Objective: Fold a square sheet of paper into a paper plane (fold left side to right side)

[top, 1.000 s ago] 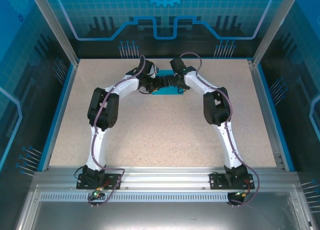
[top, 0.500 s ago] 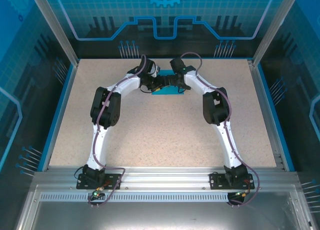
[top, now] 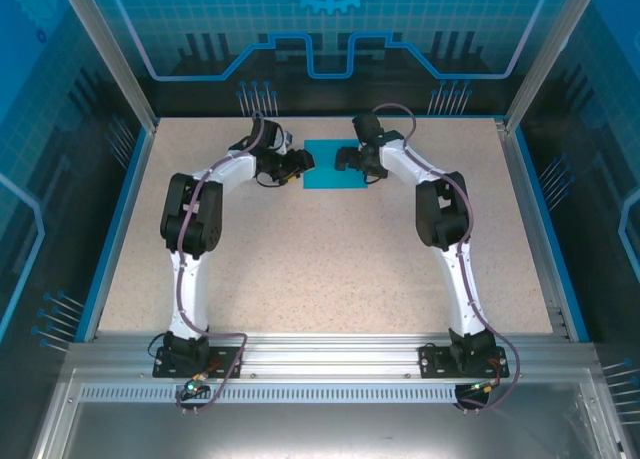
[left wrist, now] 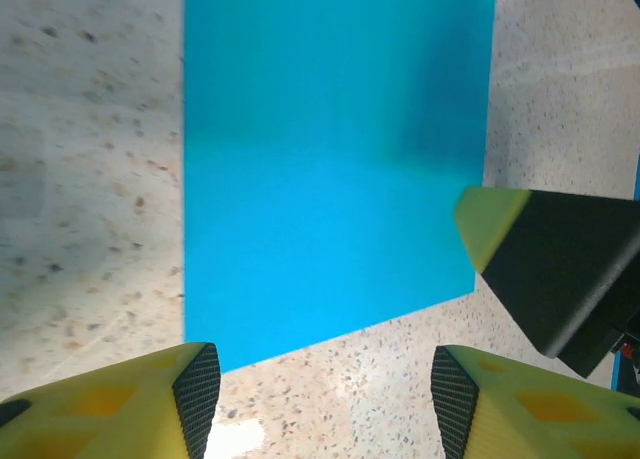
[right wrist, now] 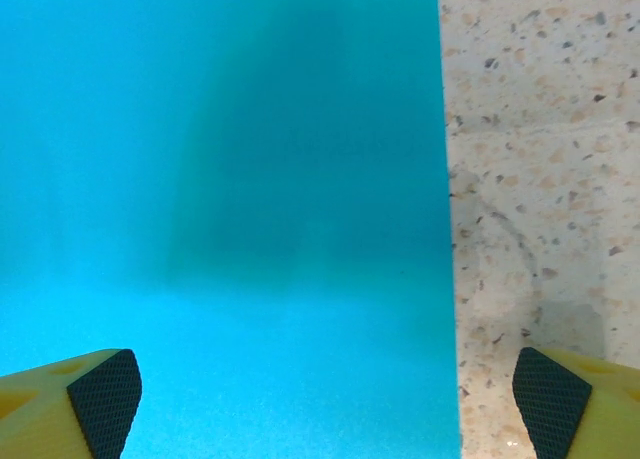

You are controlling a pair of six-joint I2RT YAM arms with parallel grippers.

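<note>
While right hand (top: 342, 160) overhangs it, sheet (top: 323, 171) lies flat.

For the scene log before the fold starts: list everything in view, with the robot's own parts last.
square sheet of paper: one, cyan-blue, lying flat at the far centre of the table.
table: one, speckled beige, edged in blue at the sides and far end.
enclosure panels: blue, see-through, standing left, right and beyond the table.
aluminium rail: one, silver, along the near edge and carrying both arm bases.
left arm: one, white and black, reaching to the sheet's left side.
right arm: one, white and black, reaching to the sheet's right side.
left end effector: yellow fingers, black pads, open, at the sheet's edge.
right end effector: the same colours, open, over the sheet's edge.
</note>
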